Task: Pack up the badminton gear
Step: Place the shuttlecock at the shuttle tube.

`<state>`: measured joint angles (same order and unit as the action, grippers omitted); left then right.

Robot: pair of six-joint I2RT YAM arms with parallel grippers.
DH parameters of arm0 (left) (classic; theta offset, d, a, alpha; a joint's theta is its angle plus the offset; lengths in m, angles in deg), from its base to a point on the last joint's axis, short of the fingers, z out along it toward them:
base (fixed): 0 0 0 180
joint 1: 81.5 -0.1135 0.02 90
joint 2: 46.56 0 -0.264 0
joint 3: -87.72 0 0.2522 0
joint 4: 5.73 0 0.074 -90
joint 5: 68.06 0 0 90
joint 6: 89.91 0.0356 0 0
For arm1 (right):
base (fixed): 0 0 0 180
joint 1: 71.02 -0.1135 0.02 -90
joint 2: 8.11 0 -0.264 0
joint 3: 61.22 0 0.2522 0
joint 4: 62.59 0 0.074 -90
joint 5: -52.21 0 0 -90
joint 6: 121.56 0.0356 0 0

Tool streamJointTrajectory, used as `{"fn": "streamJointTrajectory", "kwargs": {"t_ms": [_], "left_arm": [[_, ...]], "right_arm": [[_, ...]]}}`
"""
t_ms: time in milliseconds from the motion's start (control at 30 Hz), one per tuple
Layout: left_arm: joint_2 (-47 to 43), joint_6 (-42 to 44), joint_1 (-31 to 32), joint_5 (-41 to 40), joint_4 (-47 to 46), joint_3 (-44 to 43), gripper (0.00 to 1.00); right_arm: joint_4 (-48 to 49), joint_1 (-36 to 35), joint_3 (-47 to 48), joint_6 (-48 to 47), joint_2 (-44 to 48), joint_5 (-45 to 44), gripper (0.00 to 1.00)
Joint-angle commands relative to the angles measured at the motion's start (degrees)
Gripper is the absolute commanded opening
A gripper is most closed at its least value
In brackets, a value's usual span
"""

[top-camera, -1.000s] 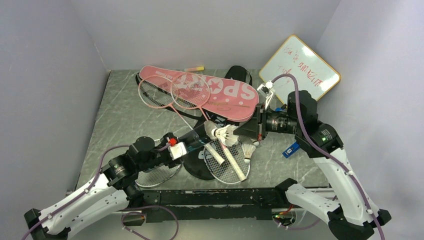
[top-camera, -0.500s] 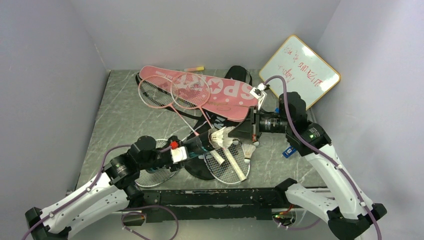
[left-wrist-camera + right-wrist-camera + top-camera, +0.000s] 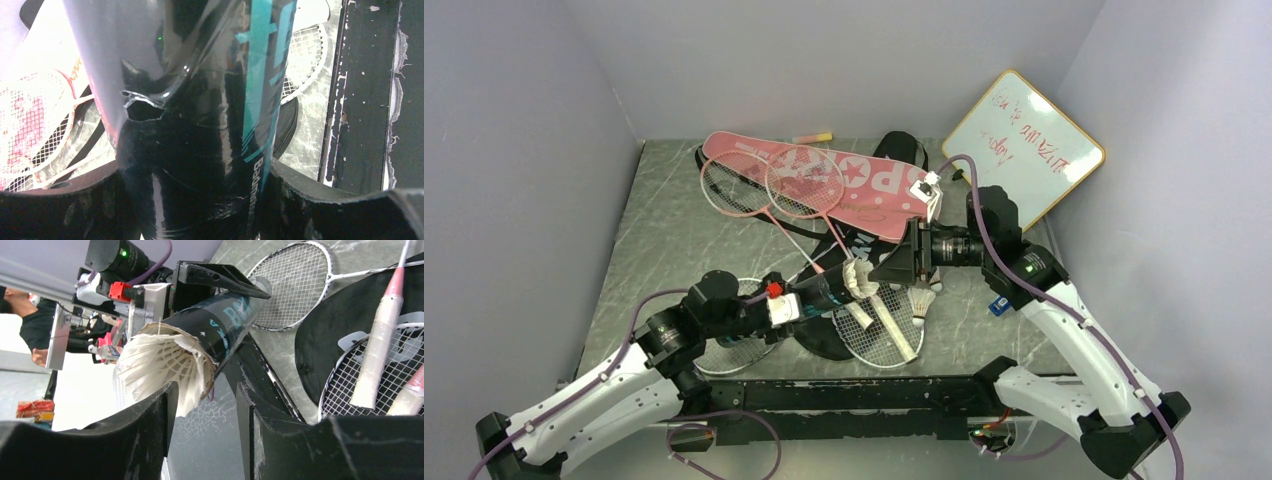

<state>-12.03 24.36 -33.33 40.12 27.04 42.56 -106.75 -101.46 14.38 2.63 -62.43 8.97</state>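
The grey, marble-veined tabletop bears everything. Across its far side lies a long, paddle-shaped pink fabric racket cover with white "SPORT" lettering. A black fabric racket cover runs from behind it towards the near edge. A wood-framed whiteboard with red writing leans tilted in the far right corner. Two thin pink-framed rackets rest their oval strung heads on the pink cover. Two white-framed rackets lie nearer, with fine white mesh.

A dark glossy round tube with teal print is held off the table, roughly level, its brown cardboard-like mouth facing right. A white feather shuttlecock sits in that mouth, its skirt fanning out. A second white shuttlecock lies on the table just right of a white racket head. A small pink-yellow marker lies at the back edge.

The left arm reaches low from the near left corner, and the left gripper is clamped around the tube's body. The right arm has its elbow raised and its wrist pointing left. The right gripper is at the tube's mouth with its jaws parted and nothing pinched between them.
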Motion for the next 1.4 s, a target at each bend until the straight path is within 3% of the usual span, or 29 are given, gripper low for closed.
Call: {"fn": "streamJointTrajectory", "kwargs": {"t_ms": [0, 267, 533, 867, 1067, 1200, 1367], "left_arm": [[0.3, 0.2, -0.5, 1.9, -4.3, -0.4, 0.36], [0.7, 0.1, -1.0, 1.8, -4.4, -0.4, 0.36], [1.6, 0.1, -1.5, 2.9, -4.6, -0.5, 0.35], [1.6, 0.0, -1.5, 2.9, -4.5, -0.4, 0.35], [0.7, -0.1, -1.6, -0.7, -3.7, -0.5, 0.35], [0.0, -0.1, -1.6, -3.2, -3.2, -0.7, 0.35], [-0.7, -0.4, -1.6, -7.8, -2.2, -1.0, 0.35]], "right_arm": [[2.7, -2.4, 0.1, -0.2, 0.3, -0.4, 0.51], [1.9, -7.3, -0.8, -1.0, -0.6, -6.0, 0.52], [12.0, -12.8, -6.9, 4.8, -1.6, -9.8, 0.52], [11.4, -18.4, -4.4, 3.1, -6.5, -15.3, 0.55], [5.4, -18.4, -0.4, 0.5, -0.4, -28.4, 0.57], [1.2, -18.4, 1.4, -0.3, 3.7, -37.8, 0.73], [-5.1, -18.3, 3.8, -0.2, 6.3, -51.6, 0.74]]}}
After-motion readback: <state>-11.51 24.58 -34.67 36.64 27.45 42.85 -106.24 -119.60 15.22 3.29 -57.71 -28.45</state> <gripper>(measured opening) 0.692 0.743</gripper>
